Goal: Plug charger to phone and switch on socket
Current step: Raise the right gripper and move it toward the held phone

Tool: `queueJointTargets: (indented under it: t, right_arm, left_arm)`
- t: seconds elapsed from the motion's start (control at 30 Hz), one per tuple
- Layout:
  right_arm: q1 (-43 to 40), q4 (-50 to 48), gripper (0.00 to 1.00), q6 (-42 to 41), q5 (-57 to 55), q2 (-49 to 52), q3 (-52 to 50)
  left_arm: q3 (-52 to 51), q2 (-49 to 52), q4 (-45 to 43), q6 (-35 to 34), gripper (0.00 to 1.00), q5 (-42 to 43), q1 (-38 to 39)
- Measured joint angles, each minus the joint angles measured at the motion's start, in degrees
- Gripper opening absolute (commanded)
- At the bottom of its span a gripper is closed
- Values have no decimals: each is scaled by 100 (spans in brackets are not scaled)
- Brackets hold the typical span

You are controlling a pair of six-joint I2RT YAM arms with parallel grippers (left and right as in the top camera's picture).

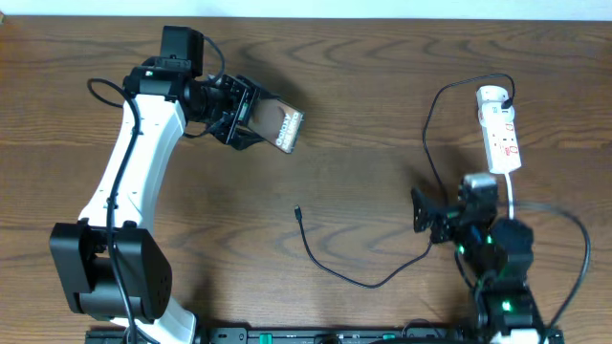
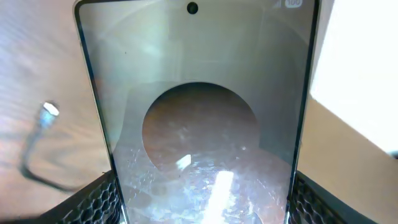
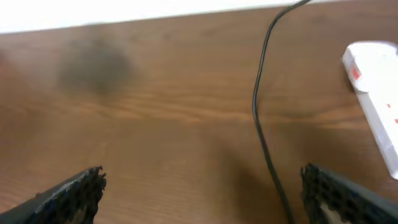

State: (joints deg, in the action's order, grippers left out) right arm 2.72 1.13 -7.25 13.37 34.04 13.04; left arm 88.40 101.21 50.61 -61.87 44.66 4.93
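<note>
Leftward, phone (image 2: 199, 124) (lettering unreadable)

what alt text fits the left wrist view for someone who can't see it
A glossy dark-grey flat phone fills the frame, a round brownish reflection at its middle, gripped at its lower sides by the left arm's black textured fingers. To its left, the connector tip of a thin black charger cable lies on the brown wooden table.
</note>
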Motion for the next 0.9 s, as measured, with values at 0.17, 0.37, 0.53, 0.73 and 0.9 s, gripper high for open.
queueJointTargets:
  t: [0.17,0.37,0.53,0.73,0.9]
  right_arm:
    - [0,133,99,-22,275,1561,846]
    - [0,774,99,-31,717,3147,1895]
    - [0,1097,99,-44,1161,3998,2535]
    - [0,1012,99,-44,1438,4188,2656]
    - [4,837,93,-66,1550,4188,2658]
  left_arm:
    - [0,0,0,-238,7,1003,0]
    - [0,0,-2,-435,7,1685,0]
    - [0,0,-2,-553,7,1840,0]
    - [0,0,-2,-588,7,1867,0]
    - [0,0,-90,-588,7,1869,0]
